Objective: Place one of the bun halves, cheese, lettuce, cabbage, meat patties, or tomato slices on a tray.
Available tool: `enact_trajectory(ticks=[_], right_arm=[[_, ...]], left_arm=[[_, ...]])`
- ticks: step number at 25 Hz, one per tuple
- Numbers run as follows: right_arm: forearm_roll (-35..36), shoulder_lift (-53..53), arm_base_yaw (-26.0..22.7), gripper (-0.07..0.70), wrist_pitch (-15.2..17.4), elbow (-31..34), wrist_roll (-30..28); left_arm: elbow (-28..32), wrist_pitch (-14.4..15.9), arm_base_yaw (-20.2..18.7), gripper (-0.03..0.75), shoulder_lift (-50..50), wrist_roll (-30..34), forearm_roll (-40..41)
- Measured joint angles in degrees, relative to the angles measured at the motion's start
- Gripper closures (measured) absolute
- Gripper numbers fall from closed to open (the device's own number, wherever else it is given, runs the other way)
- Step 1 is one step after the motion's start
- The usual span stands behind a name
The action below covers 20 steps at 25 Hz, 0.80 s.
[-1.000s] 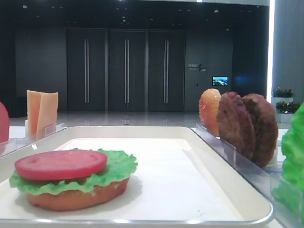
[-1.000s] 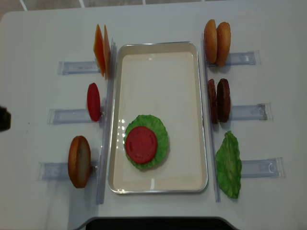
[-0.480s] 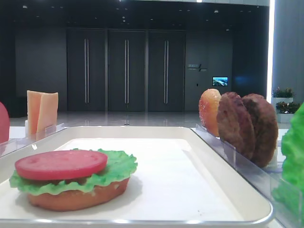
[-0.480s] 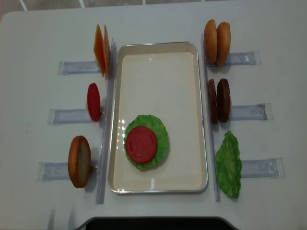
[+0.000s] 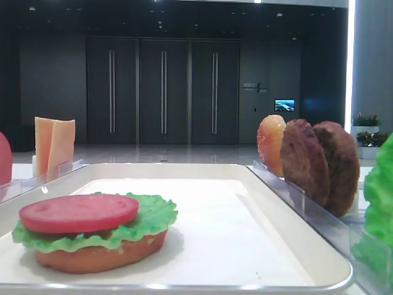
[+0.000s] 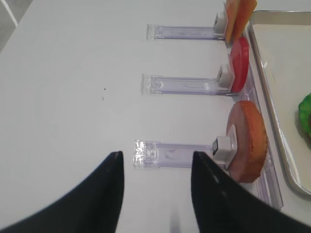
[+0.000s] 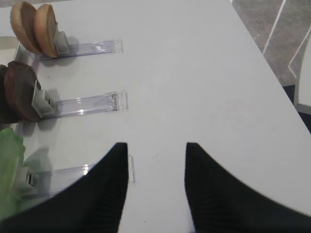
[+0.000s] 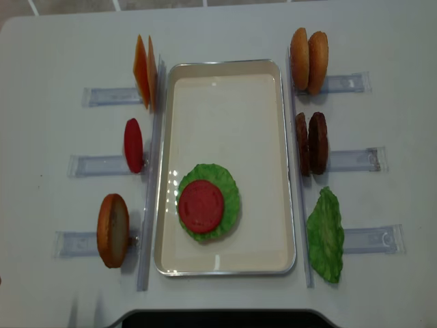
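On the white tray (image 8: pixel 225 116) lies a stack: a bun half (image 5: pixel 98 255), lettuce (image 5: pixel 153 215) and a tomato slice (image 8: pixel 201 205) on top. Left of the tray stand cheese (image 8: pixel 145 72), another tomato slice (image 8: pixel 133 145) and a bun half (image 8: pixel 113 230). To its right are two bun halves (image 8: pixel 308 60), two meat patties (image 8: pixel 311 142) and a lettuce leaf (image 8: pixel 326 234). No cabbage is in view. My left gripper (image 6: pixel 156 162) hangs open and empty over bare table, left of the bun half (image 6: pixel 248 141). My right gripper (image 7: pixel 156 150) is open and empty, right of the lettuce (image 7: pixel 8 165).
Each spare piece stands in a clear plastic rack (image 8: pixel 99 165) pointing away from the tray; the lettuce rack (image 8: pixel 372 239) lies near the front right. The table's right edge (image 7: pixel 272 73) drops to the floor. Neither arm shows in the overhead view.
A dark part of the left arm at the overhead view's left edge has gone out of view. The food and the tray have not moved.
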Motion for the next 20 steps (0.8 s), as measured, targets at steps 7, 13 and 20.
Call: enact_trajectory(ticks=[7,13,20], right_arm=[[0.0,0.0,0.0,0.358,0.0,0.0,0.0],[0.0,0.0,0.0,0.358,0.0,0.0,0.0],[0.0,0.0,0.0,0.358,0.0,0.0,0.0]], left_arm=[[1.0,-1.5,0.0,0.388,0.0,1.3,0.1],[1.0,-1.8,0.0,0.388,0.0,1.4,0.1],[1.0,-1.9,0.0,0.416,0.0,1.5,0.1]])
